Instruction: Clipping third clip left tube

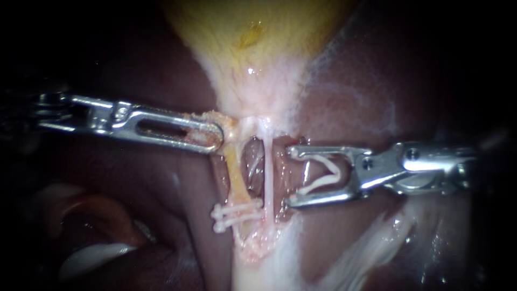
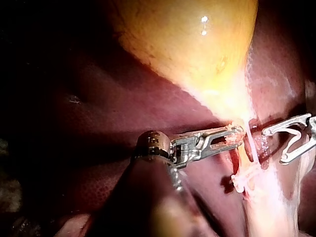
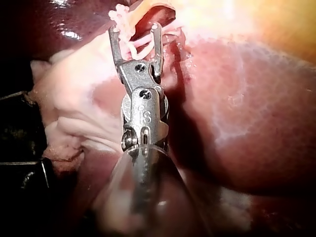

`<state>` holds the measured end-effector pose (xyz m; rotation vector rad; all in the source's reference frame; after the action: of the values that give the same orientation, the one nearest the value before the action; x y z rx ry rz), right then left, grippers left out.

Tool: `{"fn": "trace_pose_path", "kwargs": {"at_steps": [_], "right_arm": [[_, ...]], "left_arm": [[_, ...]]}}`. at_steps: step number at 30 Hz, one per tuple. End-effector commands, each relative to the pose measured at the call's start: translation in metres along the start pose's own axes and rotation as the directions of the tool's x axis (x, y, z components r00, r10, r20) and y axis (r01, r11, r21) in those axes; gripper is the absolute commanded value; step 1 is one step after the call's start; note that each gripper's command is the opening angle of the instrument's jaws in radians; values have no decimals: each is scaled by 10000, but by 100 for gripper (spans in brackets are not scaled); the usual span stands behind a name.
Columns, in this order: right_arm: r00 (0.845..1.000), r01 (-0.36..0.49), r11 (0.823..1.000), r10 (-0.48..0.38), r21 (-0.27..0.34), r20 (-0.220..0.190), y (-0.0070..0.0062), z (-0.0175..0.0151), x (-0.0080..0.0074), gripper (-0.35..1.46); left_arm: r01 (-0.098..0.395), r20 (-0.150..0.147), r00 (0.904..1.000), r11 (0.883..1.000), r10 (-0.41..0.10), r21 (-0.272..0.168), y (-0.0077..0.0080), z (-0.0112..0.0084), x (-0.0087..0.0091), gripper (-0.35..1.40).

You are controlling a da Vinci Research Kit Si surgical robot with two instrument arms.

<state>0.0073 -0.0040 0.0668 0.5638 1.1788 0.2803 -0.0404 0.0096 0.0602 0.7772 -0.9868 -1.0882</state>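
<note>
Two pale tubes run down from the yellow gallbladder (image 1: 253, 32): the yellowish left tube (image 1: 235, 175) and the thin white right tube (image 1: 267, 172). Two white clips (image 1: 236, 214) lie across the left tube low down. My left instrument (image 1: 214, 137) comes in from the left, its jaws shut on tissue at the gallbladder's neck (image 1: 231, 126). My right instrument (image 1: 290, 177) stands open just right of the right tube, with a white clip (image 1: 328, 175) held open between its jaws and no tube between them. The right wrist view shows its open jaws (image 3: 134, 28) before the clips (image 3: 126, 17).
Dark red liver (image 1: 134, 81) lies on both sides of the tubes. A reddish fold (image 1: 105, 213) and a pale patch (image 1: 91, 256) sit at the lower left. White sheets of tissue (image 1: 366, 253) spread below the right instrument.
</note>
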Motion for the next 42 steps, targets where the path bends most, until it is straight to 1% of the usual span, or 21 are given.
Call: {"fn": "trace_pose_path", "kwargs": {"at_steps": [1, 11, 22, 26, 29, 34, 36, 39, 42], "right_arm": [[10000, -33, 10000, 33, 8, -5, 1, 3, -1, 49], [9995, -302, 9995, 302, 82, 13, 14, 36, -17, 49], [9979, -643, 9971, 644, 406, -13, 20, 69, -21, 49], [9955, -891, 9940, 910, 640, -276, 23, 82, -24, 49], [9902, -1212, 9884, 1268, 917, -581, 25, 89, -26, 48], [9694, -1878, 9682, 2098, 1653, -1276, 29, 93, -25, 48], [9609, -2048, 9599, 2344, 1914, -1474, 32, 94, -25, 47], [9473, -2267, 9486, 2675, 2211, -1762, 37, 96, -24, 47], [9399, -2349, 9448, 2807, 2283, -1946, 44, 97, -22, 47]], "left_arm": [[-2, -11, 10000, 10000, 2, 19, -1, 0, 0, -35], [2, -37, 10000, 10000, -2, 59, -5, 0, 1, -35], [5, -32, 10000, 10000, -5, 53, -6, 1, 1, -35], [6, -31, 10000, 10000, -5, 52, -6, 2, 1, -35], [6, -31, 10000, 10000, -5, 52, -6, 2, 1, -35], [3, -36, 10000, 10000, -3, 58, -5, 2, 0, -35], [2, -38, 10000, 10000, -2, 61, -3, 2, 0, -35], [0, -41, 10000, 10000, 1, 66, -2, 2, -1, -35], [-1, -43, 10000, 10000, 2, 69, -1, 2, -1, -35]]}}
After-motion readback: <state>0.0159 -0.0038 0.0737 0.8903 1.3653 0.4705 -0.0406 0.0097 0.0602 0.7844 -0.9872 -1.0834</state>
